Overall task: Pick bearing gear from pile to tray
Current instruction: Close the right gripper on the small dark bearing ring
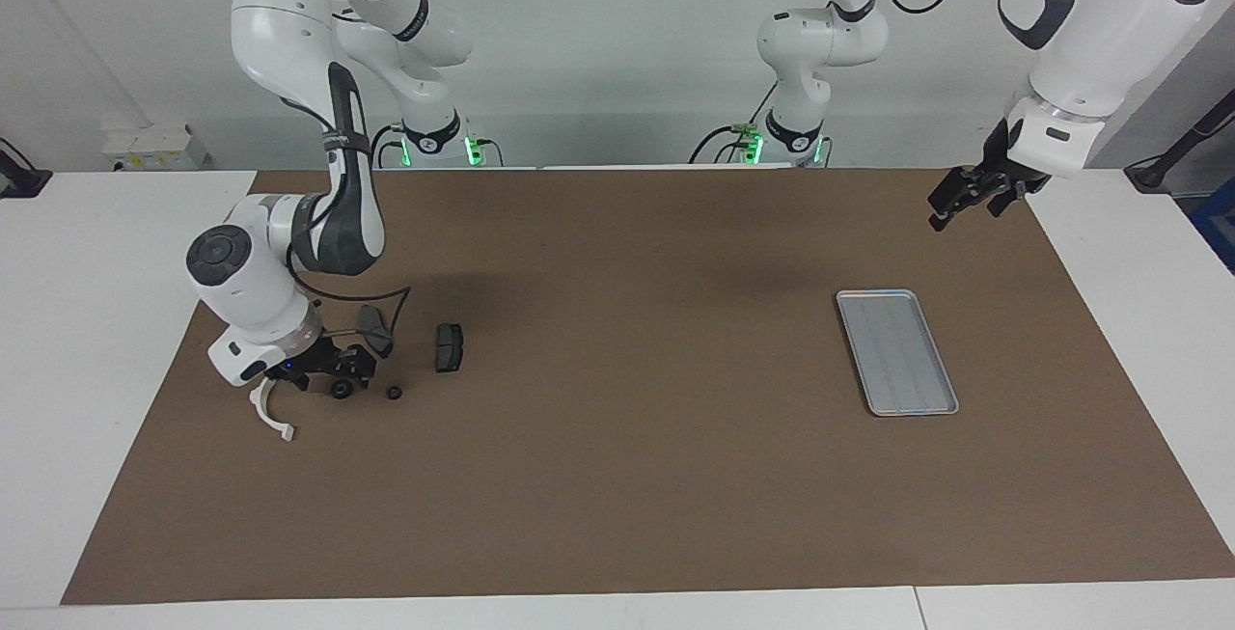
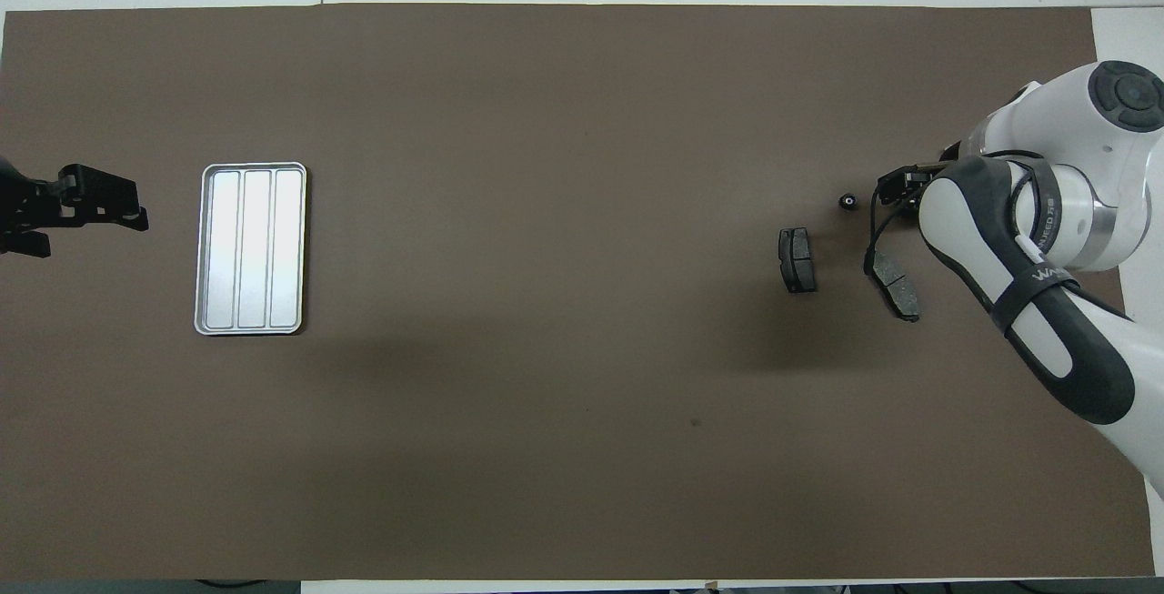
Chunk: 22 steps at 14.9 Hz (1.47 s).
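We see the right gripper (image 1: pixel 340 381) low over the pile at the right arm's end of the brown mat (image 1: pixel 617 476), its jaws at a small black round gear (image 1: pixel 342 389) that sits on the mat; they are wide open, not pinching it. A second black gear (image 1: pixel 394 393) lies just beside the jaws, toward the tray's end. A dark grey brake pad (image 1: pixel 375 329) rests close by the jaws on the robots' side, and another brake pad (image 1: pixel 449 347) lies a little past it, apart from the gripper. The white half-ring bracket (image 1: pixel 270 415) lies just under the gripper's wrist. The silver tray (image 1: pixel 896 352) sits well apart from these jaws, toward the left arm's end, with nothing in it. The left gripper (image 1: pixel 965 196) waits in the air over the mat's edge near the tray, and its jaws stand wide open.
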Each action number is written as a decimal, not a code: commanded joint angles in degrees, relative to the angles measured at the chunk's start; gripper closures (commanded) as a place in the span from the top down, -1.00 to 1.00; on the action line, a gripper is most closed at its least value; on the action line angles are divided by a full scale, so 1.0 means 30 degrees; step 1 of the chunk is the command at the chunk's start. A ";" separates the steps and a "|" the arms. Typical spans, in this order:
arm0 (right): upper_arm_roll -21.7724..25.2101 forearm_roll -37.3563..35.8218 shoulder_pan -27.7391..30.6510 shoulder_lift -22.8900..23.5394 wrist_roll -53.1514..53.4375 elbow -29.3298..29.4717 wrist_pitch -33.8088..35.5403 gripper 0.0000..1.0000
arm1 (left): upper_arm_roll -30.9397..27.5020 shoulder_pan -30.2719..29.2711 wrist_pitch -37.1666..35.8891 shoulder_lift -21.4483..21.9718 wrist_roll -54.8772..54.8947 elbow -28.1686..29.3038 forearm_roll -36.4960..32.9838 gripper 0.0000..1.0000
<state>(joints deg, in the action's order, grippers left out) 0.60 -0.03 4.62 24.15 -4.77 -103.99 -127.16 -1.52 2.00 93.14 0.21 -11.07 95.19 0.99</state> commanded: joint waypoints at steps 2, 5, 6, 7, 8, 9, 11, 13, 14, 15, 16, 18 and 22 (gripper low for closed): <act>-0.0053 -0.0255 0.0219 0.0065 -0.0694 -0.0257 -0.0300 1.00 | -0.0080 0.0153 0.0096 0.0371 0.0057 0.0290 -0.0213 1.00; -0.0053 -0.0225 0.0278 0.0006 -0.1045 -0.0813 -0.0563 1.00 | -0.0080 0.0153 0.0066 0.0400 0.0028 0.0261 -0.0213 1.00; -0.0053 -0.0225 0.0278 -0.0023 -0.1075 -0.0844 -0.0564 1.00 | -0.0080 0.0124 0.0066 0.0400 0.0056 0.0261 -0.0213 1.00; -0.0053 -0.0225 0.0278 -0.0023 -0.1105 -0.0873 -0.0564 1.00 | -0.0080 0.0153 0.0095 0.0400 0.0057 0.0290 -0.0213 1.00; -0.0053 -0.0225 0.0278 0.0006 -0.1105 -0.1047 -0.0593 1.00 | -0.0080 0.0153 0.0067 0.0371 0.0057 0.0262 -0.0213 1.00; -0.0053 -0.0225 0.0307 -0.0023 -0.1134 -0.1136 -0.0564 0.99 | -0.0080 0.0153 0.0124 0.0370 0.0057 0.0261 -0.0213 1.00; -0.0053 -0.0225 0.0278 -0.0053 -0.1134 -0.1137 -0.0564 0.38 | -0.0080 0.0153 -0.0021 0.0400 -0.0002 0.0291 -0.0213 1.00; -0.0053 -0.0225 0.0278 -0.0082 -0.1105 -0.1166 -0.0564 -0.46 | -0.0139 0.0124 -0.0255 0.0429 -0.0002 0.0291 -0.0213 1.00; -0.0053 -0.0225 0.0278 -0.0082 -0.1134 -0.1195 -0.0535 -0.99 | -0.0139 0.0095 -0.0285 0.0429 -0.0002 0.0320 -0.0213 1.00; -0.0053 -0.0225 0.0278 -0.0053 -0.1105 -0.1196 -0.0564 -1.00 | -0.0081 0.0095 -0.0285 0.0458 -0.0002 0.0349 -0.0213 1.00; -0.0053 -0.0225 0.0278 -0.0053 -0.1105 -0.1167 -0.0535 -1.00 | -0.0080 0.0095 -0.0285 0.0458 -0.0002 0.0378 -0.0213 1.00; -0.0053 -0.0225 0.0278 -0.0111 -0.1076 -0.1050 -0.0535 -1.00 | -0.0080 0.0095 -0.0227 0.0458 -0.0002 0.0437 -0.0213 1.00; -0.0228 -0.0225 -0.0015 -0.0811 -0.0610 -0.0204 0.0951 -1.00 | -0.0139 0.0008 -0.0285 0.0487 0.0057 0.0496 -0.0213 1.00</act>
<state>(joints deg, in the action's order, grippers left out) 0.55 -0.19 4.57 23.95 -6.53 -105.73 -127.09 -1.62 1.98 92.71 0.21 -11.07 95.32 0.99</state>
